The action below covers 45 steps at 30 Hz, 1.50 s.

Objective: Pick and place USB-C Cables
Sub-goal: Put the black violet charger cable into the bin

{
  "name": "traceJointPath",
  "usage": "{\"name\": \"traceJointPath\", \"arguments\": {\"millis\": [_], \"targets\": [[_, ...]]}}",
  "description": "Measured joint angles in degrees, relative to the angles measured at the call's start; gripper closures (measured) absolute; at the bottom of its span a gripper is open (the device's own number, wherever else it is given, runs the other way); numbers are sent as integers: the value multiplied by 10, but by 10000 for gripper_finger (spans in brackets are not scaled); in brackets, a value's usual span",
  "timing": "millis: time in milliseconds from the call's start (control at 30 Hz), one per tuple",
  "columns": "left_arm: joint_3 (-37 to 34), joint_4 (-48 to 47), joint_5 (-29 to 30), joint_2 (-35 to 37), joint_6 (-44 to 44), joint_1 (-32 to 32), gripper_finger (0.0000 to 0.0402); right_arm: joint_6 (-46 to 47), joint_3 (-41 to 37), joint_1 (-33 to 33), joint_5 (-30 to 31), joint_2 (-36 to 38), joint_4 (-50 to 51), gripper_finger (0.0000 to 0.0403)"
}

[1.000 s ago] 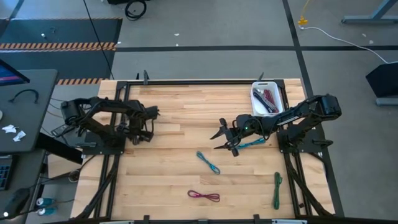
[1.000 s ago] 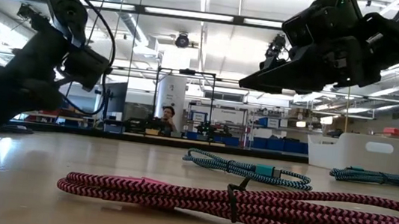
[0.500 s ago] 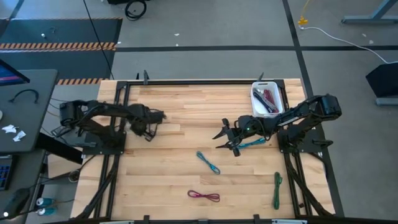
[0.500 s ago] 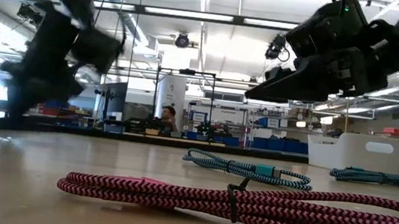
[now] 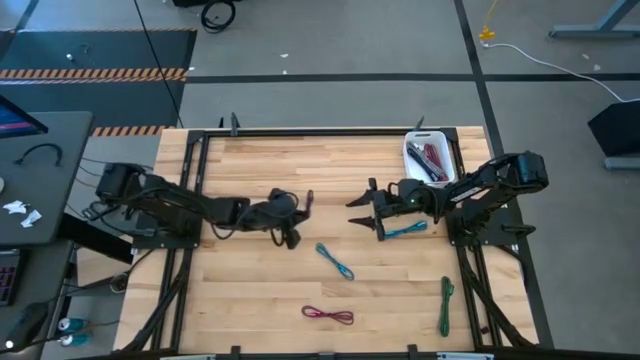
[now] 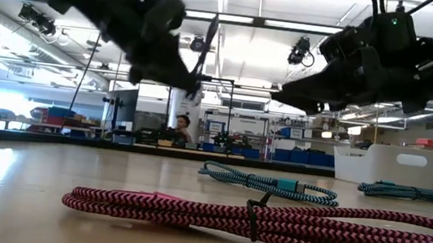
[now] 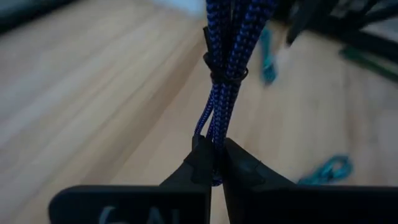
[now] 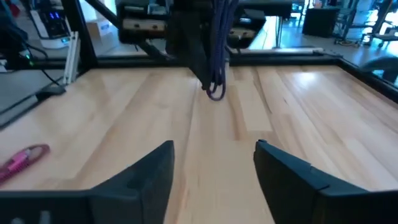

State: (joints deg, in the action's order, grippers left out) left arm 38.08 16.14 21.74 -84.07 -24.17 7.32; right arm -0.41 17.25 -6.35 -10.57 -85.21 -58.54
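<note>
My left gripper [image 5: 298, 208] hangs over the middle of the table, shut on a purple USB-C cable [image 5: 308, 199]. The tied bundle [image 7: 227, 56] sticks out past its fingertips. My right gripper [image 5: 363, 214] hovers open just to the right, facing the left gripper, with nothing between its fingers [image 8: 214, 171]. A teal cable [image 5: 405, 231] lies on the table beside it. On the wood also lie a light blue cable [image 5: 335, 260], a magenta cable [image 5: 328, 315] and a green cable [image 5: 445, 305]. A white bin [image 5: 414, 168] at the far right holds maroon cable. My left gripper pinches the purple cable between its two fingers close to one looped end [image 7: 212, 149], and a small loop shows just behind the fingertips. The rest of the bundle reaches away from the fingers as one stiff strand, held by a tie [image 7: 227, 73]. It is clear of the table.
Black frame rails run along the table's edges [image 5: 320, 131]. Both arm bases stand at the left and right sides. The room behind holds shelves, and a person shows far off [image 6: 180, 124]. Bare wood lies on the near left of the table [image 5: 240, 290].
My left arm has stretched from the table's left side toward the middle, carrying the purple cable clear of the wood toward my right gripper. My right gripper has shifted slightly toward the far edge.
</note>
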Motion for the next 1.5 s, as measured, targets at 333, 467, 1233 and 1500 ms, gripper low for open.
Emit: {"name": "traceJointPath", "arguments": {"millis": [333, 467, 1233, 1500], "targets": [[1, 217, 1, -86, 73, 4, 382, 9, 64, 26, 4, 0, -59, 120], [1, 225, 0, -87, 85, 4, 381, 6, 90, 37, 11, 0, -43, 128], [5, 228, -2, -86, 114, 16, 368, -48, 197, 40, 35, -109, -19, 365], [4, 152, 45, -87, 116, 5, 275, -105, 163, 5, 249, 46, 218, 380]]}}
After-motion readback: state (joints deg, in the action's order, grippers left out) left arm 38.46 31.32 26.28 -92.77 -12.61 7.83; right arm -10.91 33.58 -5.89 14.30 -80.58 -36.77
